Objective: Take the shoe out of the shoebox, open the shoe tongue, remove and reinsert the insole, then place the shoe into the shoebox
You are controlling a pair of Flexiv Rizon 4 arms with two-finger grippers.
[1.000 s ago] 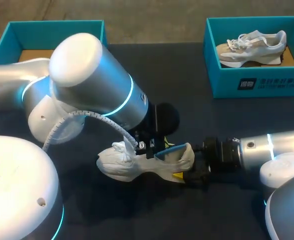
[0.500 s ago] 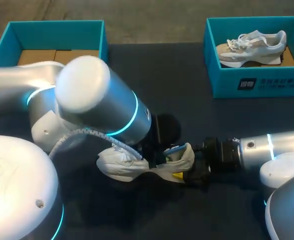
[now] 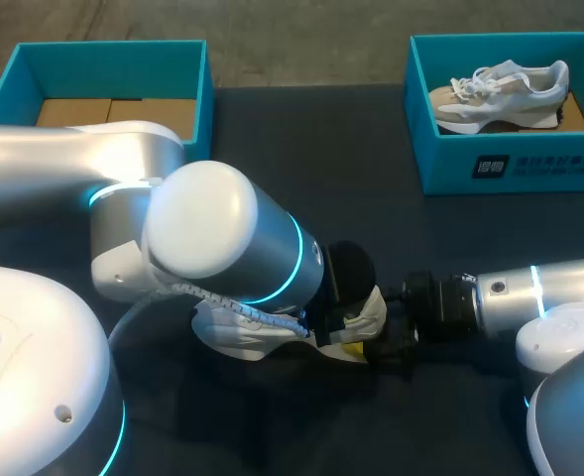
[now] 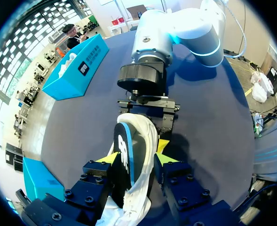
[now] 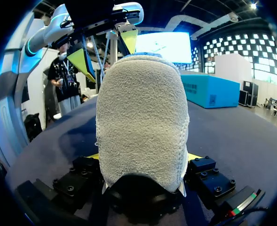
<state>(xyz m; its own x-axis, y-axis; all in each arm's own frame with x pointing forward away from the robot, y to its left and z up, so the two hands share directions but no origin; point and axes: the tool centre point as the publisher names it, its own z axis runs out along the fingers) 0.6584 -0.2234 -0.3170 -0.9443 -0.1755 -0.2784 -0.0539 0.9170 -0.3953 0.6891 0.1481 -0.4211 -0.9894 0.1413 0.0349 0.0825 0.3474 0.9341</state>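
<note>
- shoe [image 3: 217, 335] — white, resting on the dark table [image 3: 301, 149], well apart from the left shoebox [image 3: 113, 59], on the robot's side of that box and off toward the right arm.
- insole [image 4: 125, 162], dark with a blue edge, stands on edge in the shoe's opening with its heel end above the collar. it is not seated flat.
- right gripper [image 5: 143, 159] is clamped on the shoe's heel, a yellow tip pressed to either side. it comes at the shoe from the side away from the left shoebox.
- left gripper [image 4: 136, 159] hangs right over the opening, nearer the left shoebox than the right gripper is, with the insole and collar in front of it. whether it has a real hold on either i cannot tell.
- step in hand, as i judge it: putting the insole back.
- the next move calls for pressing the insole down and forward toward the toe until it lies flat inside, with the heel held steady. after that the shoe has to go into a box.
- second shoebox [image 3: 450, 164], well apart from the left shoebox along the table's far side, holds another shoe [image 3: 500, 89].
- writing: there is white print on the second shoebox's front wall and a white logo on the insole — neither is read off here.
</note>
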